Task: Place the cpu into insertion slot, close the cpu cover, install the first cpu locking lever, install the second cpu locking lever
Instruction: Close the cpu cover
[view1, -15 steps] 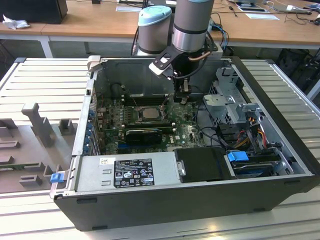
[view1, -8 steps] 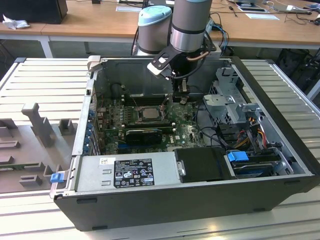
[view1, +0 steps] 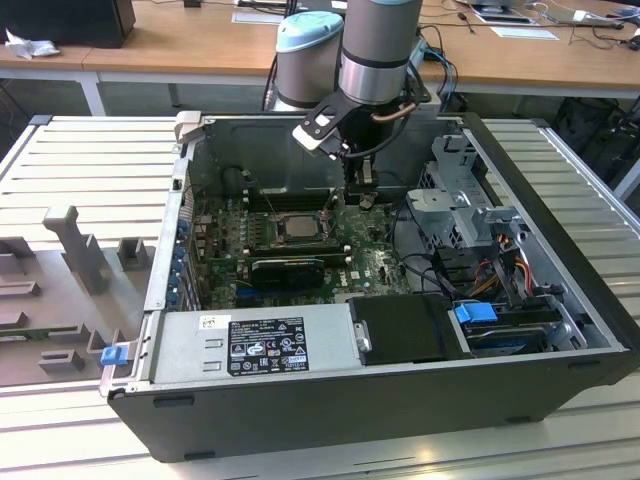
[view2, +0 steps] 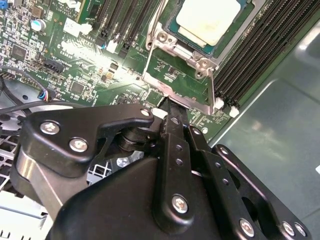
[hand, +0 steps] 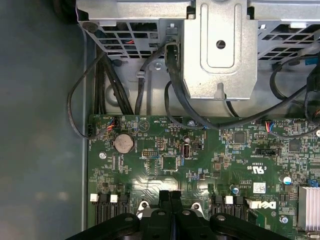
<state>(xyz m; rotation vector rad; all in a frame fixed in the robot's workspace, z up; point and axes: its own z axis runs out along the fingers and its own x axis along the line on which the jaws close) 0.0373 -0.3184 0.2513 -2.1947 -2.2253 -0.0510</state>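
cpu (view1: 297, 226) in insertion slot (view1: 270, 230) | hand (view1: 363, 198) just beside it

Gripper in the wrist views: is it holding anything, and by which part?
Nothing, as far as shows: the gripper is shut with nothing in it, its tips at the edge of the cpu cover.

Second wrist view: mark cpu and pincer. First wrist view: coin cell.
cpu (view2: 207, 19), second wrist view, middle of pale metal face.
pincer (view2: 171, 111), second wrist view, between its fingertips.
coin cell (hand: 123, 143), first wrist view, centre of its disc.
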